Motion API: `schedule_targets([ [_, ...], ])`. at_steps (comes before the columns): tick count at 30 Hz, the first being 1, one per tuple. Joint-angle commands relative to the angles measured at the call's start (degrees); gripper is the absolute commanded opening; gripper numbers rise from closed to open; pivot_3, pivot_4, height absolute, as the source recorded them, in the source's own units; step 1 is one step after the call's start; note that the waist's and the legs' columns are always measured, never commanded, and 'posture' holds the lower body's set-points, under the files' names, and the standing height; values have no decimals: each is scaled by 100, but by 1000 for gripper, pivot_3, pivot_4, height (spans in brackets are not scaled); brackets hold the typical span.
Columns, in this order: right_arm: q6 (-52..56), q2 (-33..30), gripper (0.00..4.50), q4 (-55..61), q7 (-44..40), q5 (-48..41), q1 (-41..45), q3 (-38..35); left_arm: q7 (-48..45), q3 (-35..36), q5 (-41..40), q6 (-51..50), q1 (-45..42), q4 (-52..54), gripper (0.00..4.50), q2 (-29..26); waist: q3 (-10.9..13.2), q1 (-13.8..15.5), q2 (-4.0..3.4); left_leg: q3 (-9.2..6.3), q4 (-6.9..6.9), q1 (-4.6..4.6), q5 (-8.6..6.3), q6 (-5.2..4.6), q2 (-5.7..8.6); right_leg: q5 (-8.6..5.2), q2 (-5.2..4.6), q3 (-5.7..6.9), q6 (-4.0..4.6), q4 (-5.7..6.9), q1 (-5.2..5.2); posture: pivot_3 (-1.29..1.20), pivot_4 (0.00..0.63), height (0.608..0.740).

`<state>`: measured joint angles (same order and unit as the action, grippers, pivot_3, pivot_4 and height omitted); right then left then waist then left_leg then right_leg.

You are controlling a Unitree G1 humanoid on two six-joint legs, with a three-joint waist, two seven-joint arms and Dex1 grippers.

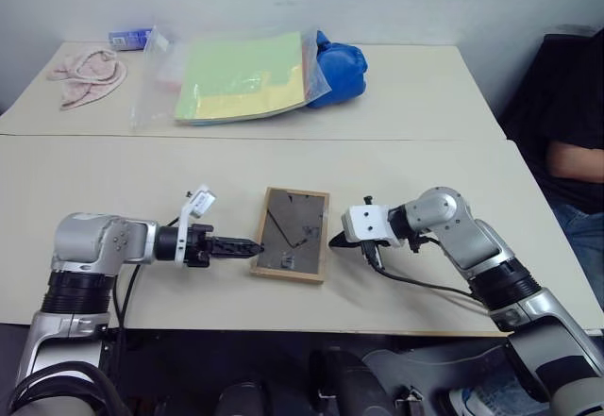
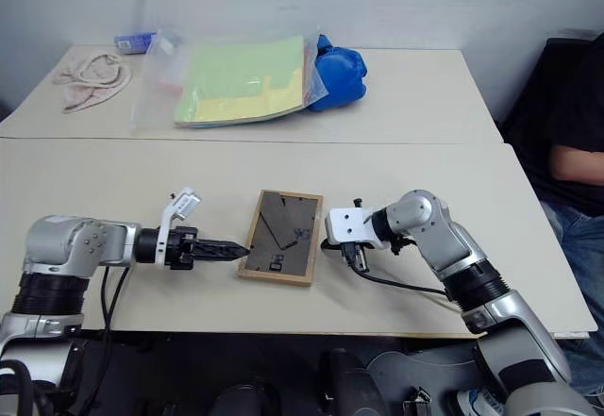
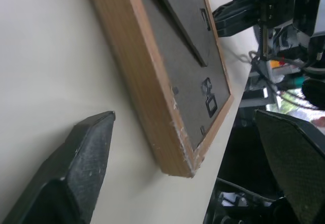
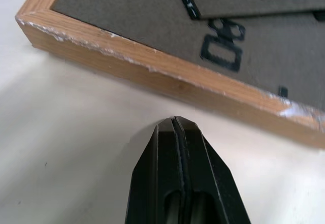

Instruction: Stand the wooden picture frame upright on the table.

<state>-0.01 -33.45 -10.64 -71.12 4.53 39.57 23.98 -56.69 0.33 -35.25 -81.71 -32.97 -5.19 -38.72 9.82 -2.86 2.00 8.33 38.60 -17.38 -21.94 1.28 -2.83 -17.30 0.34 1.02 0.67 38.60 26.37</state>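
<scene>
The wooden picture frame [image 1: 293,235] lies flat on the table [image 1: 113,180] near its front edge, dark grey back panel and stand facing up. My left gripper [image 1: 247,246] sits low at the frame's left edge, pointing right. In the left wrist view its fingers [image 3: 86,153] stand wide apart on either side of the frame's near corner [image 3: 172,153], holding nothing. My right gripper [image 1: 336,241] is at the frame's right edge, pointing left. Its shut tips [image 4: 174,123] rest just short of the wooden rim [image 4: 167,76], with nothing between them.
On the far table lie a green-yellow folder in clear plastic [image 1: 241,76], a blue bundle [image 1: 338,62], a pink cloth [image 1: 90,72] and a small blue packet [image 1: 129,37]. A person [image 1: 571,152] sits at the right side. Cables [image 1: 415,284] trail from my right wrist.
</scene>
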Motion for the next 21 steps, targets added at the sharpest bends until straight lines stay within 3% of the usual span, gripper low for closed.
schedule_targets([
  [1, -86, 159, 0, 71, 148, 123, -12, 89, 232, -691, 99, -93, 94, -205, 4473, 356, -29, 13, -19, 0, 1, 0, 0, -1, 1, 0, -1, 0, 0, 0, 0, 0, 150, 740],
  [8, -15, 273, 0, 145, 245, 190, -68, 43, 414, -635, -18, -216, -311, -448, 4473, 950, -60, 123, -41, 0, 9, 2, -4, -8, 4, 0, -2, -1, -1, 1, -6, 0, 150, 740],
  [16, 136, -89, 0, 485, 286, -5, -386, -326, 229, -264, -203, -137, -464, -592, 2057, 618, -58, 97, -39, 0, 10, -6, -6, -9, 1, 0, 0, -2, -1, 4, 5, 0, 150, 740],
  [20, 900, -337, 0, 866, 129, -562, -443, -780, 117, -205, -369, -129, -451, -427, 1142, 383, -55, 41, -37, -1, 12, -8, -6, -8, 0, 0, 0, -2, -1, 9, 8, 0, 150, 740],
  [21, 1553, -360, 169, 1057, 42, -984, -385, -1015, 87, -118, -463, -145, -471, -368, 1048, 345, -55, 18, -37, -1, 14, -7, -5, -7, 0, 0, 1, -2, -1, 12, 8, 0, 150, 740],
])
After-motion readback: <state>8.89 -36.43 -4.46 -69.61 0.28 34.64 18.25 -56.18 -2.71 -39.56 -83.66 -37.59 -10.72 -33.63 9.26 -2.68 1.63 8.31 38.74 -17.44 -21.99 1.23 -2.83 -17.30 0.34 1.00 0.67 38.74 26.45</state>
